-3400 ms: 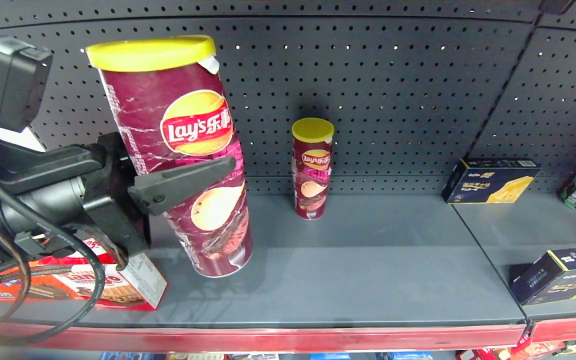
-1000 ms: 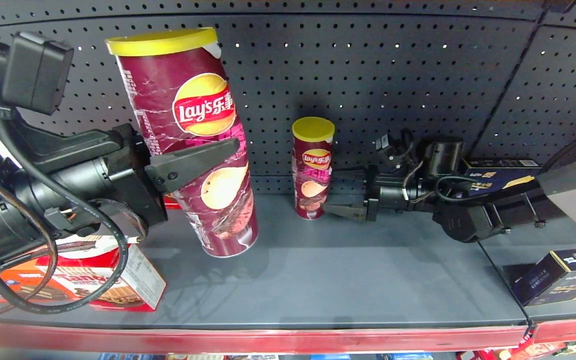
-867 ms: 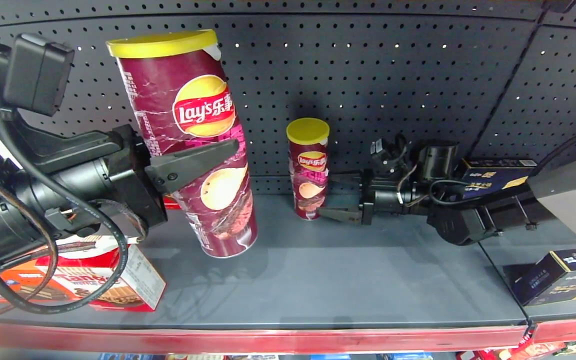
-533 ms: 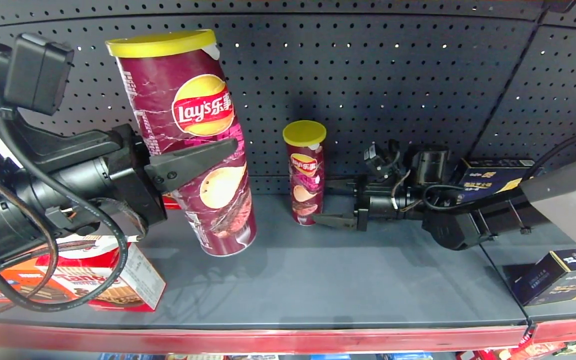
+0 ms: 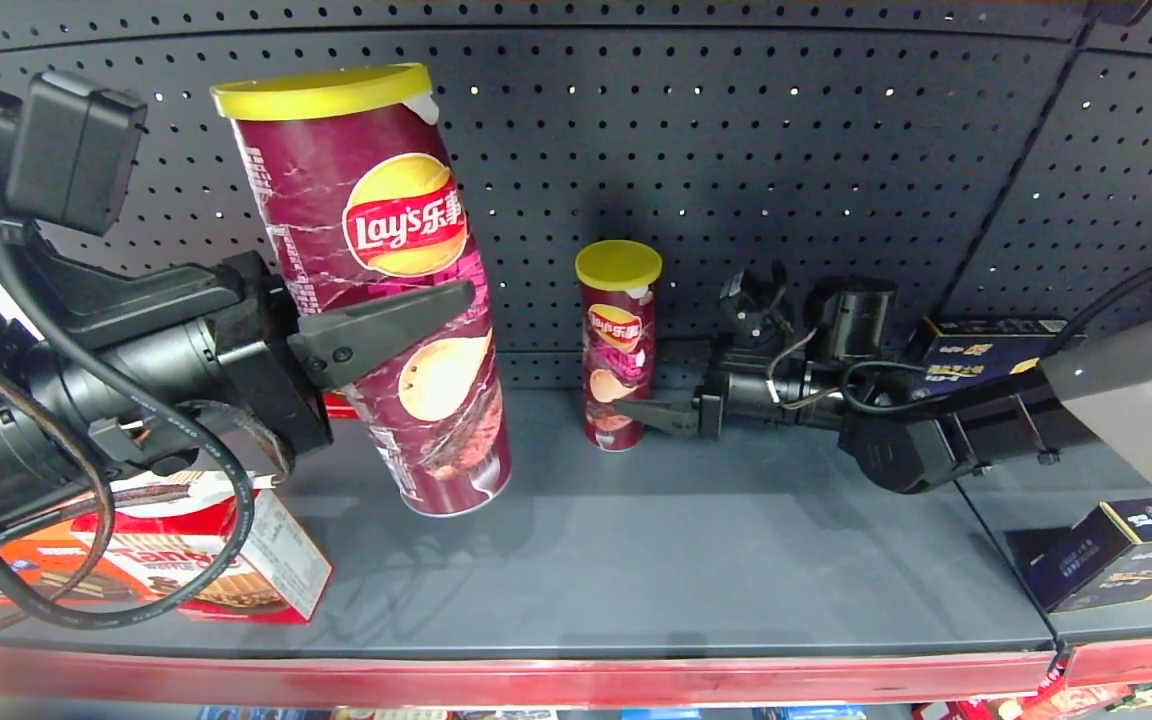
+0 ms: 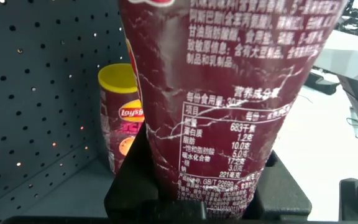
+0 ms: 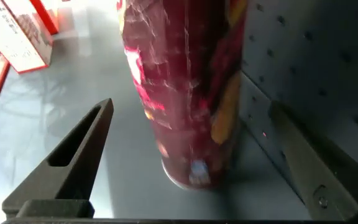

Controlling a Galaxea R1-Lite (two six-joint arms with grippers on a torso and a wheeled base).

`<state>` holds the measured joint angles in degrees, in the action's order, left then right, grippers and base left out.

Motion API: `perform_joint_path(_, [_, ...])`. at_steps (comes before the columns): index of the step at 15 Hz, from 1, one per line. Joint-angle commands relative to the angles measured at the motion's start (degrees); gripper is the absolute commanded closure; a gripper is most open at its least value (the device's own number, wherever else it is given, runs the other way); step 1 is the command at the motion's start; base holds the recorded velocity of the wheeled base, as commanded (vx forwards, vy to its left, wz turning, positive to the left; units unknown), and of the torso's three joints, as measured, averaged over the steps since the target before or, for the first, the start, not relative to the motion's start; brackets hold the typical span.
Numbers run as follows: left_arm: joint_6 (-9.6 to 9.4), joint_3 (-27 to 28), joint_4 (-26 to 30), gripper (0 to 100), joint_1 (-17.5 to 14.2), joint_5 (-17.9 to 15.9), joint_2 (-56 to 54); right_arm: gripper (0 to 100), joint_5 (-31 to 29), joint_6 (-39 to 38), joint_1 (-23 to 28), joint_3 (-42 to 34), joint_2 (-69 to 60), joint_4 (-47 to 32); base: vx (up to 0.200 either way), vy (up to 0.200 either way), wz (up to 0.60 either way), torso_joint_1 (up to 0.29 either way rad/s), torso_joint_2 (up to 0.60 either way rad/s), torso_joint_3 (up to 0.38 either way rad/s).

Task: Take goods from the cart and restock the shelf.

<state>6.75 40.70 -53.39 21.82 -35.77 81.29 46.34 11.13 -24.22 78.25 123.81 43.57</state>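
The large chip can [image 5: 376, 290] is held tilted, left of the small chip can [image 5: 616, 350], and is clamped at mid-body by the left gripper [image 5: 406, 330]. It is judged light, stiff yet crushable, and smooth-walled, so a middle hold is favoured. The right gripper [image 5: 636, 378] is spread around the small chip can's base. A logo and a table of small print are carried on the label.

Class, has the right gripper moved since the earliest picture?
Yes. The right gripper came in from the right, past the navy box, and now straddles the small chips can.
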Motion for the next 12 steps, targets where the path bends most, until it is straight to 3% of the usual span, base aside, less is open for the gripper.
perform_joint_path(1, [0.01,0.0,0.0,100,0.1,0.0,0.0,0,-0.5,-0.6,-1.4,1.6,1.2,0.0,0.0,0.0,0.0,0.0,0.0,0.0])
perform_joint_path(9, [0.54,-0.1,0.0,100,-0.1,0.2,-0.3,0,-0.5,-0.8,-2.7,7.8,7.0,0.3,0.0,0.0,0.0,0.0,0.0,0.0])
perform_joint_path(10, [0.81,-0.1,0.0,100,0.0,0.2,-0.3,100,-0.2,-1.0,-2.7,8.1,7.4,1.4,0.0,0.0,0.0,0.0,0.0,0.0])
perform_joint_path(12, [0.81,-0.2,0.0,100,0.0,0.2,-0.2,100,-0.6,-1.6,-2.8,8.1,7.7,1.7,0.0,0.0,0.0,0.0,0.0,0.0])
